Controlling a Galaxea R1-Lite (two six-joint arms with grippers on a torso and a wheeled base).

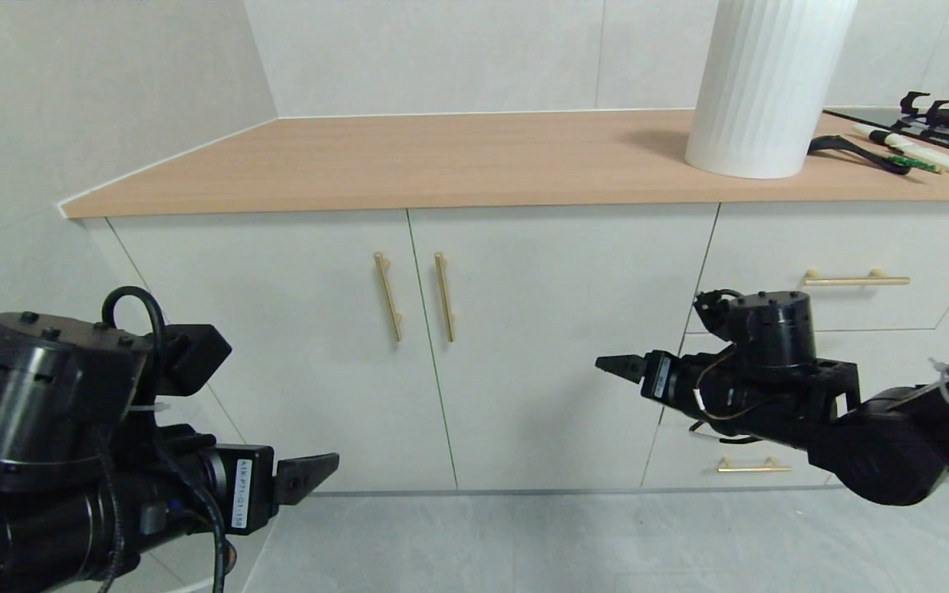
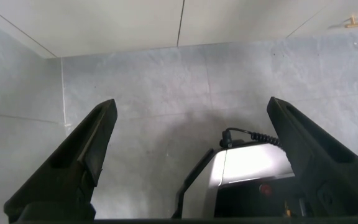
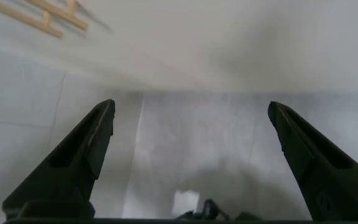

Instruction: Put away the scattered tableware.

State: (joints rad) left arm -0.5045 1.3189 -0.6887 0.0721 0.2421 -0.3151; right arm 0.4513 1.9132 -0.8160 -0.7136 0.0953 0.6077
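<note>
As I judge it, the job has hardly begun. The scattered tableware lies at the far right end of the bench (image 1: pixel 441 156): a black ladle (image 1: pixel 857 152) and a long white utensil (image 1: pixel 927 158) lie side by side, just beside a tall white ribbed holder (image 1: pixel 763 82). Nothing of it is in my grip, and neither arm is near it. My left claw (image 1: pixel 306 478) hangs low at the left in front of the cabinet doors (image 1: pixel 318 346), and my right claw (image 1: pixel 619 366) is level with the drawers on the right, well below the bench top. What is left, I think, is everything: raise an arm, most likely the right, pick up each piece, and put it in the holder or wherever it belongs.

The head view gives me the layout: bench, tableware, holder, the brass door handles (image 1: pixel 388 296), and both arms side-on, where the gap between the fingers is hard to read. The wrist views settle that. My left claw (image 2: pixel 188 155) is spread wide and empty above the grey floor tiles (image 2: pixel 166 81), and my right claw (image 3: pixel 188 155) is just as wide and empty, with a pair of brass handles (image 3: pixel 42 15) at the edge.
</note>
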